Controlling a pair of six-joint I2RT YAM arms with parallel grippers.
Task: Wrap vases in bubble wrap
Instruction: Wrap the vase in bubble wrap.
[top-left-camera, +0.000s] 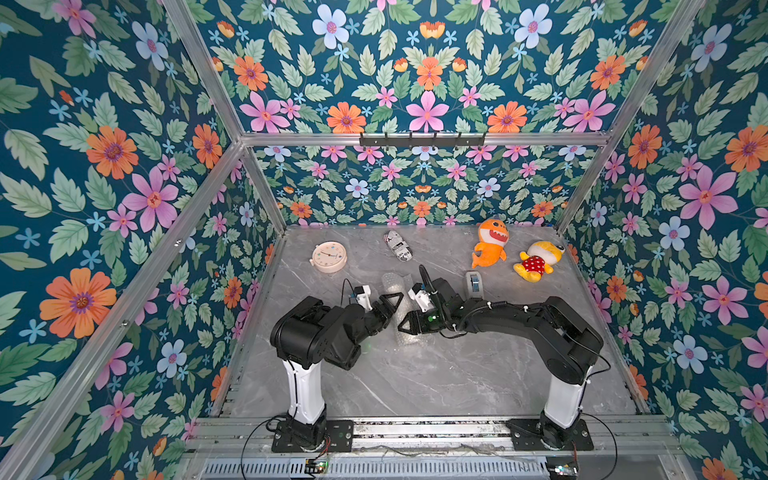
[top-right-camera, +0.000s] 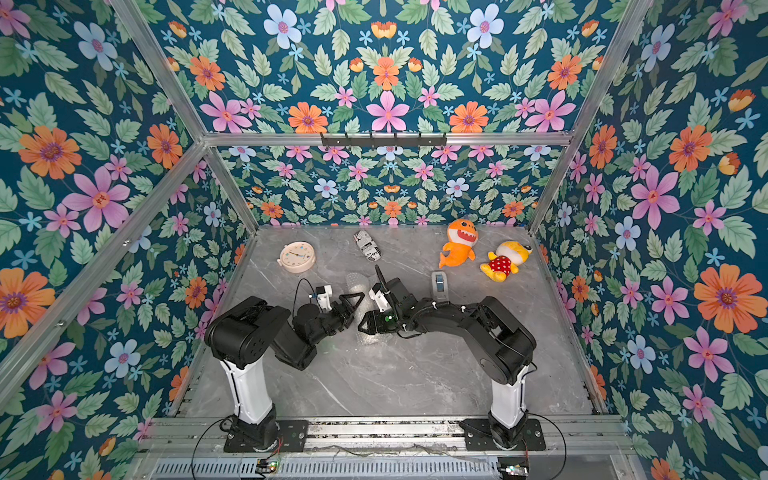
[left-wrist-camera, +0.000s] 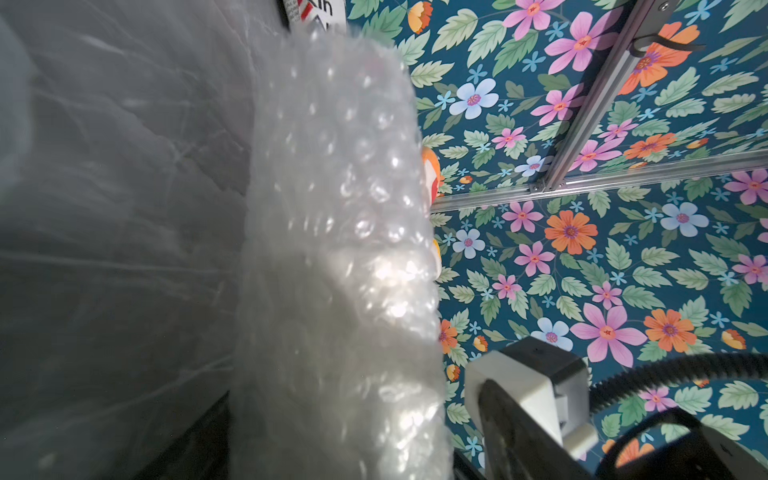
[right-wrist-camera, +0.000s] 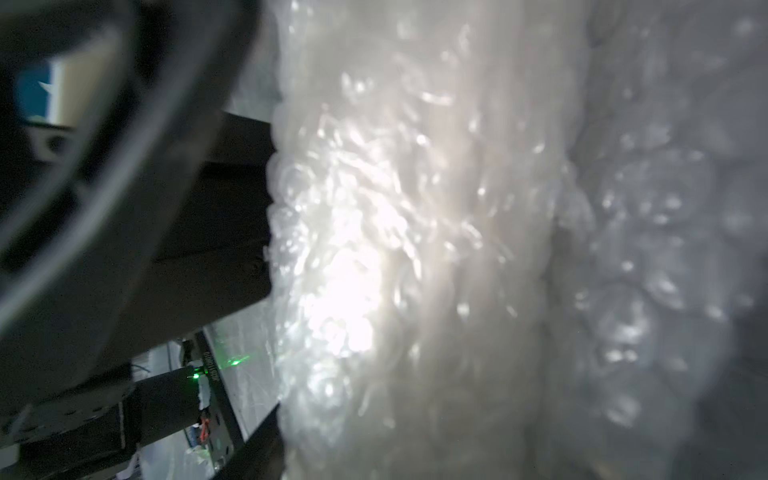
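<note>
We see the wrap rolled between left gripper and right gripper; the left is open, but we cannot tell whether the right is open or gripping. Likely light, soft, slippery: pinch mid-roll, gently.

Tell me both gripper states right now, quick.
Left gripper: at the bubble wrap; open.
Right gripper: at the bubble wrap too; open or gripping cannot be told.

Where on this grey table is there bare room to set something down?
The widest bare stretch of table lies up front, between the arm bases. Another lies left, nearer than the clock. Crowded: the middle, where left claw and right claw meet at the bubble wrap, and the back half, with printed cylinder, tape dispenser, orange toy and yellow toy.
</note>
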